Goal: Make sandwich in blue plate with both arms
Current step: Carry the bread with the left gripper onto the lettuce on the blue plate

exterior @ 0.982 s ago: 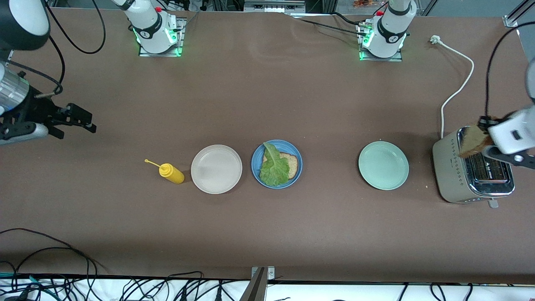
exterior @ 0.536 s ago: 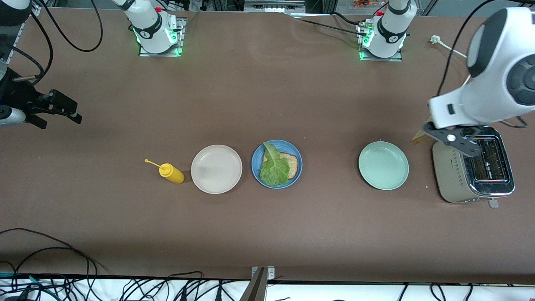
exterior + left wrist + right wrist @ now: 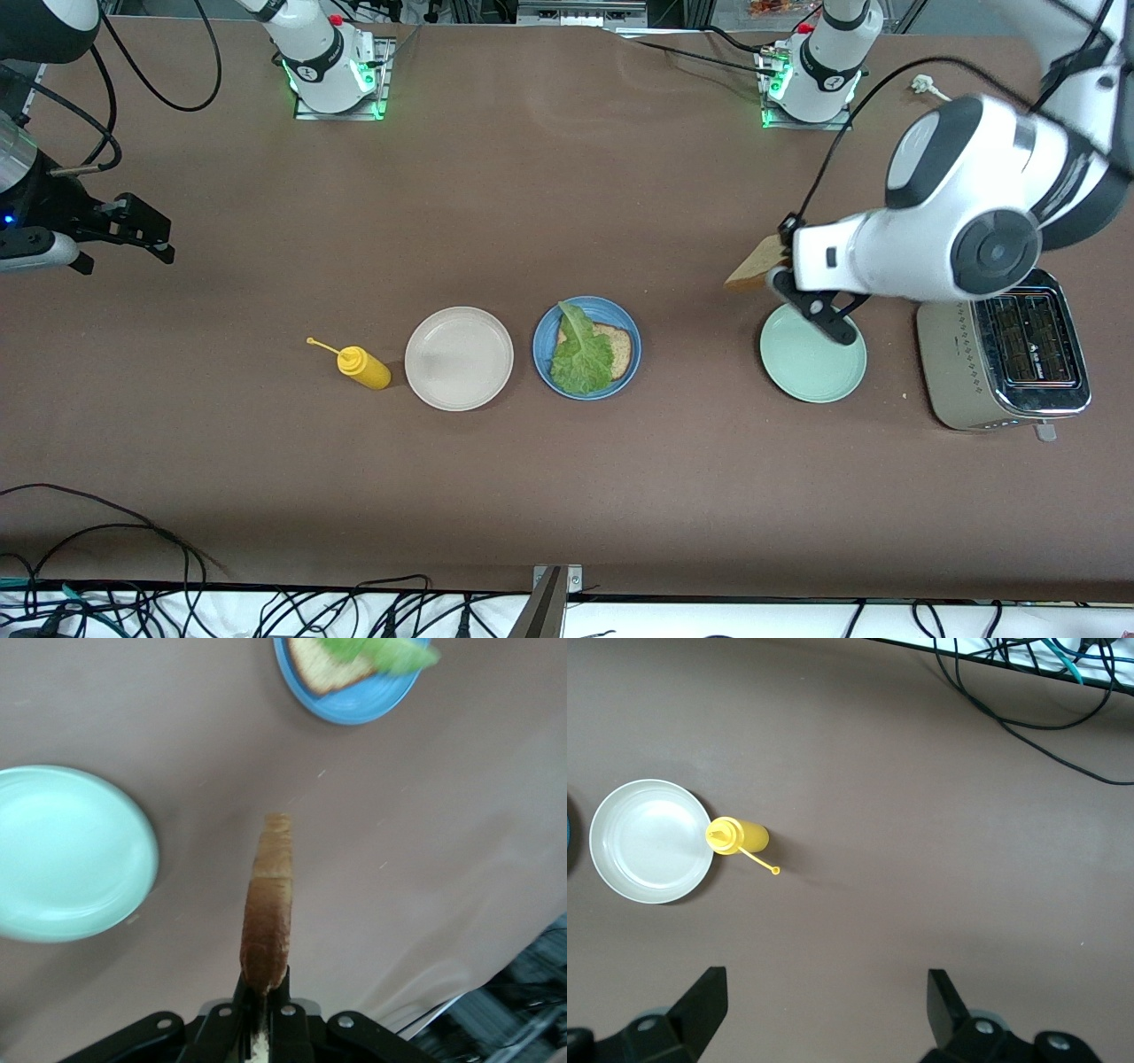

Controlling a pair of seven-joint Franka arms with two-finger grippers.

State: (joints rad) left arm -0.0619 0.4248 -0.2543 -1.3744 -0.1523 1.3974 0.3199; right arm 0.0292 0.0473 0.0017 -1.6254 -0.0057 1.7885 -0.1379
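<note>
Brown surface (image 3: 567,204): left pincer (image 3: 262,992) pinches toast (image 3: 268,904) edge-on; thin grip, slip risk before plate (image 3: 354,702). Right pincer (image 3: 824,992) spread, waiting.

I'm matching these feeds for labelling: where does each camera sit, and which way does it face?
Front view: high, facing both bases; left gripper carries toast by the green plate.
Left wrist view: looks down past its fingers at toast.
Right wrist view: looks down between open fingers.
Both wrist views share the blue plate.
</note>
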